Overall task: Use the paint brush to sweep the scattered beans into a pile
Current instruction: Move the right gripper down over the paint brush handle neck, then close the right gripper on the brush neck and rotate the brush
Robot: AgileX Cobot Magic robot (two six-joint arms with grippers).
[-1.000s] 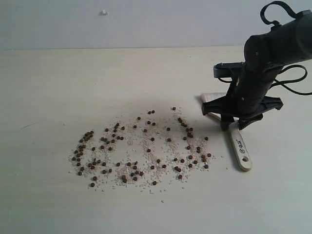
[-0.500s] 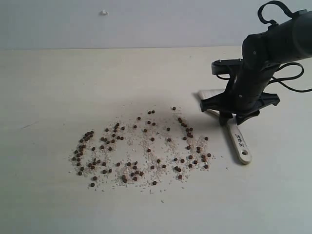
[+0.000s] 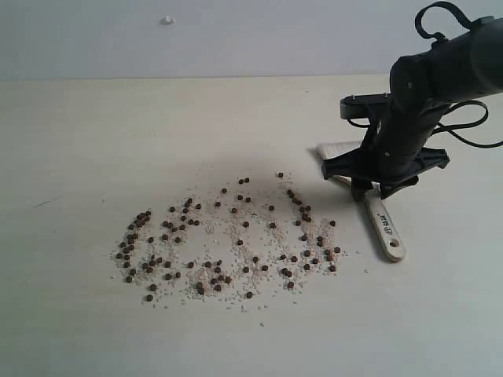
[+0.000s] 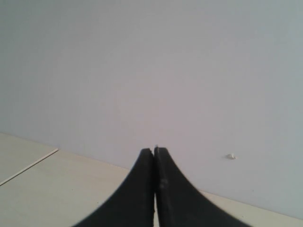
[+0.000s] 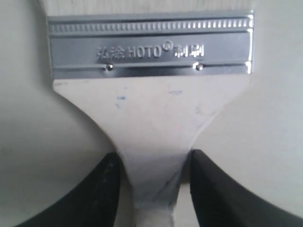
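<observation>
I note right gripper [image 3: 371, 192] open astride the paint brush [image 3: 385, 228], right of the beans [image 3: 245, 224]; left gripper [image 4: 154, 153] closed.

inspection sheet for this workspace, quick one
surface: pale table, nothing else seen
job's things: beans scattered wide, not yet gathered; paint brush lying flat to their right
clutter: whitish grit among the beans
grippers: left pincer shut, empty; right pincer astride the brush handle, grip unclear
cables: black cable looped above the right arm
surroundings: plain wall, one small white speck
</observation>
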